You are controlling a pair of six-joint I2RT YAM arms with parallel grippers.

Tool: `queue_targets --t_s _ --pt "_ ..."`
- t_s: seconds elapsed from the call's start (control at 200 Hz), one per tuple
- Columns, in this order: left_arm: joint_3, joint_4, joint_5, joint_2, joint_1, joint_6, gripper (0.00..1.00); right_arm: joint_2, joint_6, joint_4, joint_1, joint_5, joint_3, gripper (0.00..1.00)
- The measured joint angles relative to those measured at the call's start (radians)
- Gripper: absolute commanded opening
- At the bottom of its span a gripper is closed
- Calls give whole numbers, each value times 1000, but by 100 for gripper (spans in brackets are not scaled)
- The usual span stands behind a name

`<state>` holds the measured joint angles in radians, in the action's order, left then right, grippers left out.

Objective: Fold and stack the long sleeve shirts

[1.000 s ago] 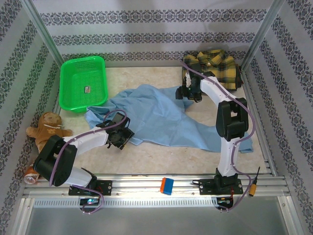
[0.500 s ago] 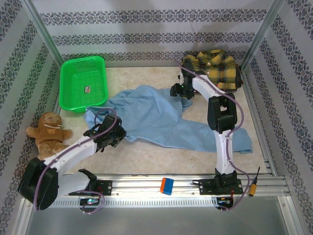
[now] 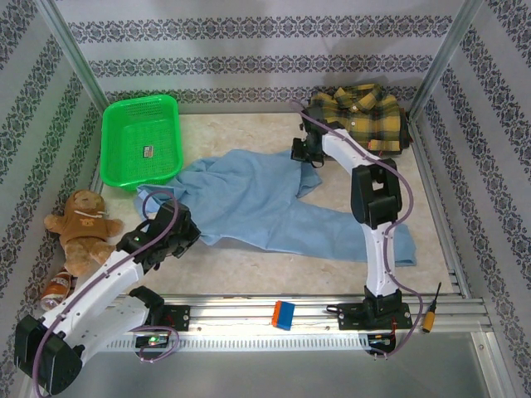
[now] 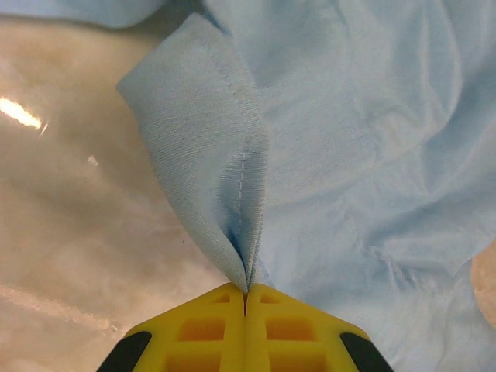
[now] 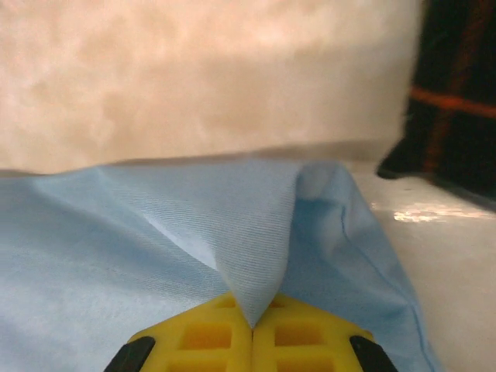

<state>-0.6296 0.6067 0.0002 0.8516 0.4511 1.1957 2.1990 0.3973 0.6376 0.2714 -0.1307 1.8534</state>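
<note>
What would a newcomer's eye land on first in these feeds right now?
The light blue shirt sprawled across the middle of the table, pinched at two spots: the left gripper is shut on a seamed edge at its near-left end, the right gripper shut on a fold at its far edge. Next, the bright green basket at the far left and the yellow plaid shirt folded in the far right corner.

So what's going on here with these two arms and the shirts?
Both arms have hold of the light blue shirt. The left fingers are shut on a fold at its near left edge, the right fingers on its far edge beside the plaid shirt. It lies spread out and unfolded; the plaid shirt sits folded in the far right corner.
</note>
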Motion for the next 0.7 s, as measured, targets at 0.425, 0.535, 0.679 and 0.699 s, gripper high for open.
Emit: queue_targets --t_s 0.425,0.535,0.679,0.699 --pt "-208 -10 84 44 -177 -145 5 -701 -84 -77 -68 71 -266 0" --pt "-188 35 136 -18 -261 -183 5 -865 -31 -105 -11 79 -562 5" --pt "-119 124 192 -72 -290 -232 4 -991 108 -99 64 81 -993 24" --pt "-106 141 200 -73 -290 -240 5 -1003 140 -90 68 83 -1045 26"
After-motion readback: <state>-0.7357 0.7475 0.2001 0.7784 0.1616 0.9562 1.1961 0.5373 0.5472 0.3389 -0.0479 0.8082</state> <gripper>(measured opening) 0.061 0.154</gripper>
